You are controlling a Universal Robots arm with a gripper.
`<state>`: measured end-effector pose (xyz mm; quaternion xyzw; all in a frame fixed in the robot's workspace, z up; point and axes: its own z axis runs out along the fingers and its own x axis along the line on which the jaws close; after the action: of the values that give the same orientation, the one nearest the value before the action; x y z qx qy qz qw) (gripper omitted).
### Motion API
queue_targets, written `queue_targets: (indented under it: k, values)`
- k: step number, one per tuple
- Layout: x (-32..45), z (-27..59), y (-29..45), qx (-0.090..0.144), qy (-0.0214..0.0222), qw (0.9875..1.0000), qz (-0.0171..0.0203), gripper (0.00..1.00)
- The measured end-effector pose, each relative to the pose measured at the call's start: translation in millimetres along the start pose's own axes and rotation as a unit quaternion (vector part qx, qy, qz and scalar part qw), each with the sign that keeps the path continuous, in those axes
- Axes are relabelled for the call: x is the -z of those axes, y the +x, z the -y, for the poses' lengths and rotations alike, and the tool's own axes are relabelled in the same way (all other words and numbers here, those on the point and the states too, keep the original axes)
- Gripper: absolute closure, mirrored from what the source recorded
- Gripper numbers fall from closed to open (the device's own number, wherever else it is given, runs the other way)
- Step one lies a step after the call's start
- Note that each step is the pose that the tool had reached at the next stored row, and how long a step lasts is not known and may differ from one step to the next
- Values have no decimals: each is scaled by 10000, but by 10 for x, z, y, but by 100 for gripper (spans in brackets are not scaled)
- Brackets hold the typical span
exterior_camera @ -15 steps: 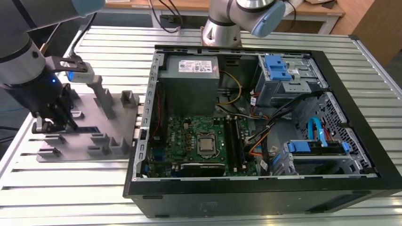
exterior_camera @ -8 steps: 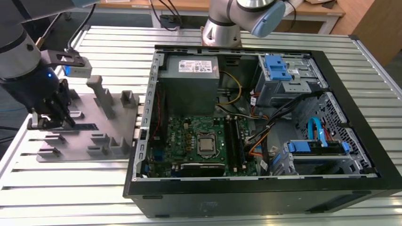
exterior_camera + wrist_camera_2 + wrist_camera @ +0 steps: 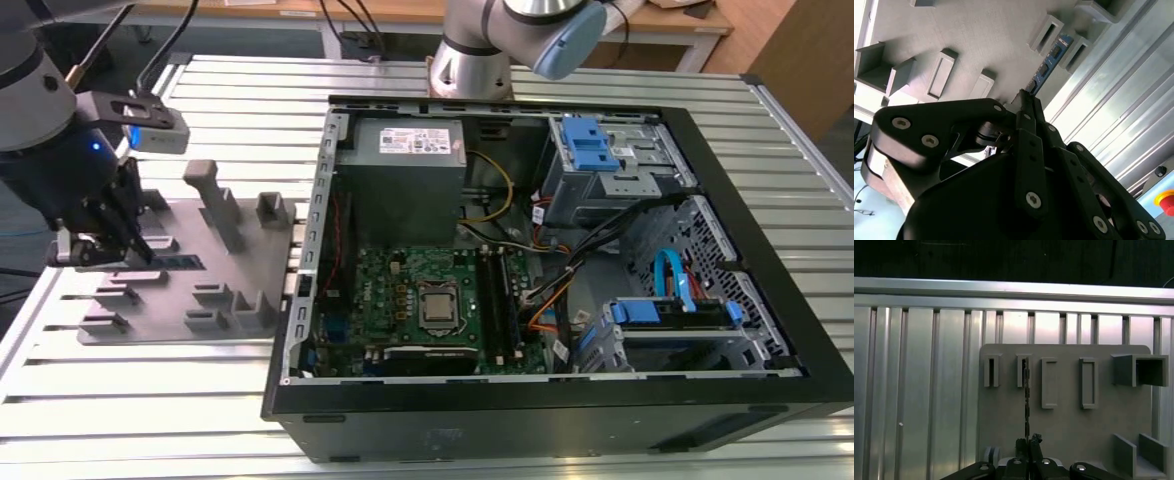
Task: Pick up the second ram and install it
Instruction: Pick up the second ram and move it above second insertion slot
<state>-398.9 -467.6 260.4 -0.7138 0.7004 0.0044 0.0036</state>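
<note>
The second ram (image 3: 176,262) is a thin dark blue stick with black chips. It is held on edge above the grey holder tray (image 3: 240,295) at the exterior view's left. My gripper (image 3: 100,250) hangs over the tray's left part with its fingers pressed together on the middle of the ram. In the second wrist view the ram (image 3: 1050,62) runs from the gripper (image 3: 1026,97) towards a pair of upright blocks. The first wrist view shows the ram (image 3: 1026,395) edge-on, reaching from the gripper (image 3: 1028,441) towards a slot in the tray (image 3: 1066,425).
An open computer case (image 3: 300,330) lies to the exterior view's right of the tray, with its motherboard (image 3: 400,290), memory slots (image 3: 501,295), cables and blue drive brackets (image 3: 587,145). The arm's base (image 3: 474,60) stands behind the case. Everything rests on a ribbed metal table (image 3: 147,400).
</note>
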Motion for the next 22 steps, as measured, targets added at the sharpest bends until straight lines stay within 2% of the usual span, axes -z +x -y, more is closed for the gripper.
queue_targets:
  k: [22]
  values:
    - [309,-1,-3,0,0,10000,0,87]
